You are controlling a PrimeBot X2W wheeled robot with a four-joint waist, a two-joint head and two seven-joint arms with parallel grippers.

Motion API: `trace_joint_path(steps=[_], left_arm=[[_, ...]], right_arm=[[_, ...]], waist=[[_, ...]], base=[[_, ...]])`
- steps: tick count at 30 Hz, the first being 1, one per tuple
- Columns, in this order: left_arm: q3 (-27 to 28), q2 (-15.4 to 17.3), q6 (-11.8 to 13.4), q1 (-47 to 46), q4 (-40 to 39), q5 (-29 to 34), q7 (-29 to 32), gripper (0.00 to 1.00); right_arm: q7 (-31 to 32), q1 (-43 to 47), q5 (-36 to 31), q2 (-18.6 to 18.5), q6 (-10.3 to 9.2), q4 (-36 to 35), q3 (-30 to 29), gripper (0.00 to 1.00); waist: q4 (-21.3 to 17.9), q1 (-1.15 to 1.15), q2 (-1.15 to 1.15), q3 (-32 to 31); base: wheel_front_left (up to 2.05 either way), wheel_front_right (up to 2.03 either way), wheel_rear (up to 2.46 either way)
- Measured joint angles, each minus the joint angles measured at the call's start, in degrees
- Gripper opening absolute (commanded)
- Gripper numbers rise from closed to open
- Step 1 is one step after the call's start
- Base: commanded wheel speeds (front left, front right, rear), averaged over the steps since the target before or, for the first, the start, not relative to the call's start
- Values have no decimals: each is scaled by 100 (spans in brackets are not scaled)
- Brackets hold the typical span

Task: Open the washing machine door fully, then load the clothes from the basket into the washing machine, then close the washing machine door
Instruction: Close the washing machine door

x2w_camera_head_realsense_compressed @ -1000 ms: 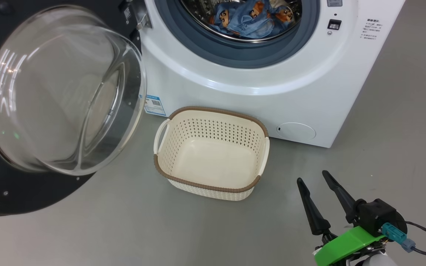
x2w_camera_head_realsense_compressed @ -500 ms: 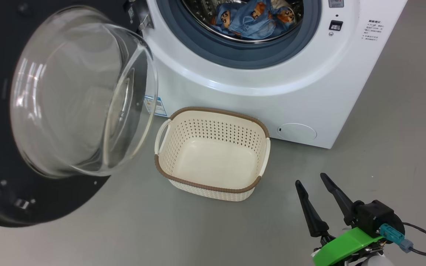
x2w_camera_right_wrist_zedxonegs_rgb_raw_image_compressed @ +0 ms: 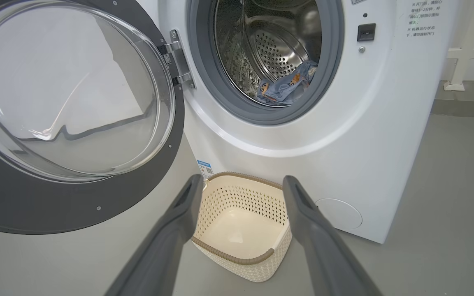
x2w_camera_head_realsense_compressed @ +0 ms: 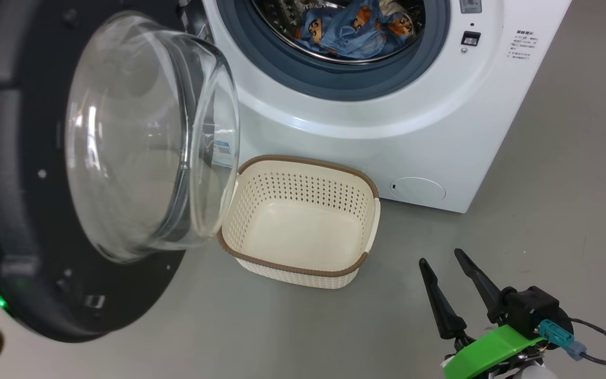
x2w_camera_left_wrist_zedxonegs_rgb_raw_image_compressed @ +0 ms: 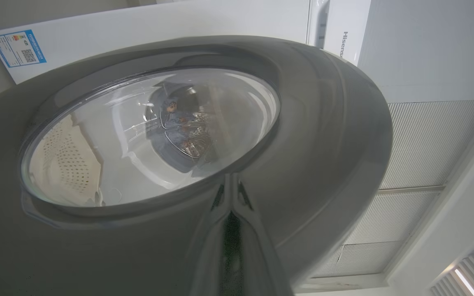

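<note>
One washing machine door (x2w_camera_head_realsense_compressed: 13,173), seemingly half-open; bulging toward basket (x2w_camera_head_realsense_compressed: 292,270)

The washing machine door (x2w_camera_head_realsense_compressed: 13,210) stands part open across the left, its glass bowl (x2w_camera_head_realsense_compressed: 140,137) bulging toward the left end of the basket (x2w_camera_head_realsense_compressed: 308,160) — that side is blocked. The mouth of the washing machine (x2w_camera_head_realsense_compressed: 387,147), ringed by the grey gasket (x2w_camera_head_realsense_compressed: 334,87), is uncovered; the clothes (x2w_camera_head_realsense_compressed: 350,31) lie low in the drum (x2w_camera_right_wrist_zedxonegs_rgb_raw_image_compressed: 278,45), with room above them. The basket sits just before the machine's front — reachable from the right and the near side, across open floor (x2w_camera_head_realsense_compressed: 545,210).
</note>
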Motion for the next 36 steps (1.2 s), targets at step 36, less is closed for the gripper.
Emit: trace_joint_path(steps=[36], left_arm=[[-1594,-1184,-165,540,-1634,-187,-288,0]], right_arm=[[0,-117,56,146,-1,29,-90,100]], waist=[[-1085,0,0,269]], base=[[0,0,0]])
